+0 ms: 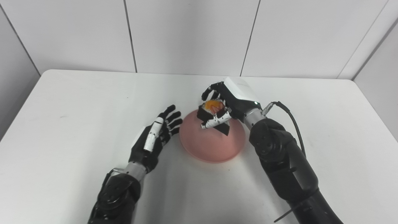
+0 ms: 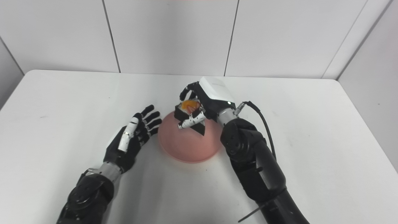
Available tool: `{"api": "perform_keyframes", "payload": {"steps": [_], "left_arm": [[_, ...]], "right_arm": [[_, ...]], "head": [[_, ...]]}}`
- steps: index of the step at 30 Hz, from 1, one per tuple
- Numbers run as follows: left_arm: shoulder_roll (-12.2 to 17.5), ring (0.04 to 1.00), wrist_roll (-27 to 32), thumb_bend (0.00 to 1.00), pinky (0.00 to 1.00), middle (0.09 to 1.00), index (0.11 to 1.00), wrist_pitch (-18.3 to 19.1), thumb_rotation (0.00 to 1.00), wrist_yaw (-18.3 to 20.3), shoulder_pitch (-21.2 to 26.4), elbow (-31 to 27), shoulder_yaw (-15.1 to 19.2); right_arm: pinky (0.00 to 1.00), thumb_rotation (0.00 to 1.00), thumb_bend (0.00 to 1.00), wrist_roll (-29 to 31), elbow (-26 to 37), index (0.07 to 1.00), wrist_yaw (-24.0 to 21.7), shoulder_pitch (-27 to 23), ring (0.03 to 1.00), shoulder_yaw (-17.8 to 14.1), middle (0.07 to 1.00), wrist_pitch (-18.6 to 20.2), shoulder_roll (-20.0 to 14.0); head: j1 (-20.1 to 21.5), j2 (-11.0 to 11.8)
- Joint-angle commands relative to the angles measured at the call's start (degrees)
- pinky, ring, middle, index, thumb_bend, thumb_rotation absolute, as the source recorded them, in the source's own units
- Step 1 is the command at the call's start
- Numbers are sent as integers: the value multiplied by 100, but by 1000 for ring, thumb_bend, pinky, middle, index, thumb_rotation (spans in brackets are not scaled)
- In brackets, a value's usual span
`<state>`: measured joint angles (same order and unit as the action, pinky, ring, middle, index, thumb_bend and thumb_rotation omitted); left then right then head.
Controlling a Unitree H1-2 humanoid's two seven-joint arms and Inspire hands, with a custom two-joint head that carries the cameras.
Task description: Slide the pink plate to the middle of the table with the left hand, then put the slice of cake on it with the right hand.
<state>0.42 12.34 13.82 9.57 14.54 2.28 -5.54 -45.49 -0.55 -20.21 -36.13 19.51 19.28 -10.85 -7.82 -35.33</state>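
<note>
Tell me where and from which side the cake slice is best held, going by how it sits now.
Grip the slice of cake by its two dark flat sides, coming from above and the right, as the right hand does now over the pink plate. The wedge's flat flanks give fingers and thumb opposing faces, and that spares the orange topping. The left hand lies open beside the plate.

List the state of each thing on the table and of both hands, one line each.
pink plate: flat on the table near its middle, nothing resting on its bare front part.
slice of cake: gripped by the right hand, over the plate's far side; whether it touches the plate cannot be told.
right hand: shut on the slice of cake.
left hand: open, fingers spread, beside the plate's left edge, holding nothing.
</note>
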Motion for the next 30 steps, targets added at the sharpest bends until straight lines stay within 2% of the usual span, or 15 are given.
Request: {"api": "perform_keyframes", "payload": {"steps": [1, 5, 9, 16, 25, 28, 30], "left_arm": [[-60, 892, -149, 385, 870, 910, 905, 526, 991, -114, -185, 169, -83], [-87, 903, -200, 393, 890, 920, 917, 553, 1000, -104, -170, 167, -87], [-116, 896, -222, 397, 880, 915, 910, 595, 992, -116, -174, 126, -83], [-113, 903, -236, 398, 889, 920, 912, 618, 1000, -98, -159, 88, -93], [-102, 898, -237, 398, 885, 914, 902, 662, 999, -109, -158, 47, -75], [-101, 897, -213, 396, 883, 912, 900, 686, 997, -103, -157, 20, -56], [-100, 896, -212, 394, 882, 911, 898, 715, 997, -107, -157, 0, -50]], "right_arm": [[282, 0, 516, 46, -37, 547, 254, -359, 369, 46, 428, -318, 78], [310, 0, 517, 46, -376, 545, 446, -460, 395, 219, 430, -477, 143], [273, 0, 516, 107, -495, 548, 560, -424, 363, 308, 429, -627, 144], [280, 0, 516, 87, -618, 546, 627, -307, 367, 390, 429, -675, 71], [309, 0, 517, -27, -349, 541, 513, -46, 395, 488, 426, -553, -162], [318, 0, 517, -71, -11, 541, 426, 72, 405, 460, 430, -524, -300], [292, 0, 517, -59, 202, 541, 399, 157, 378, 421, 422, -577, -390]], "head": [[20, -9], [37, -33], [27, -66], [103, -157], [135, -192], [164, -240], [176, -248]]}}
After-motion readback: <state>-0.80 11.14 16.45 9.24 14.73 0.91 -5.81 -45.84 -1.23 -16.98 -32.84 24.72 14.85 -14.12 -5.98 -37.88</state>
